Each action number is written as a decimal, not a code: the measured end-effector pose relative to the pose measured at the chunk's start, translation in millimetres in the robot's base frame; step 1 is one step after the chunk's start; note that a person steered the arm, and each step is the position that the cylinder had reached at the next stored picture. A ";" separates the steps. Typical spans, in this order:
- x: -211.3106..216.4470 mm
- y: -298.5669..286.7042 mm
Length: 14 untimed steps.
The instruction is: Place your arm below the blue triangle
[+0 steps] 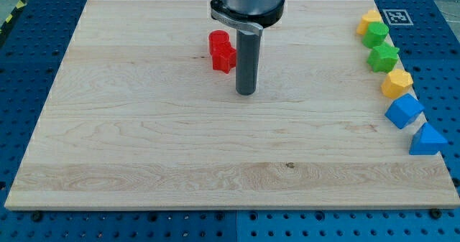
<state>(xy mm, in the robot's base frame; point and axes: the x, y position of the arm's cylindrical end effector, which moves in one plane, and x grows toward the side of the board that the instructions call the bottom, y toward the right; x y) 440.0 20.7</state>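
Observation:
The blue triangle point(427, 140) lies at the board's right edge, lowest in a column of blocks. My tip point(246, 92) rests on the board near the top middle, far to the left of the blue triangle and higher in the view. A red block point(222, 51) sits just up and to the left of my tip, apart from it.
Along the right edge, from the top: a yellow block point(369, 20), a green block point(375, 34), a green star point(383, 57), a yellow hexagon-like block point(397, 82), a blue cube-like block point(403, 110). The wooden board point(144, 141) lies on a blue perforated table.

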 end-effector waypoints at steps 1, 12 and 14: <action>33.0 0.0; 177.5 256.0; 178.2 260.7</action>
<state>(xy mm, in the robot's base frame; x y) 618.2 281.5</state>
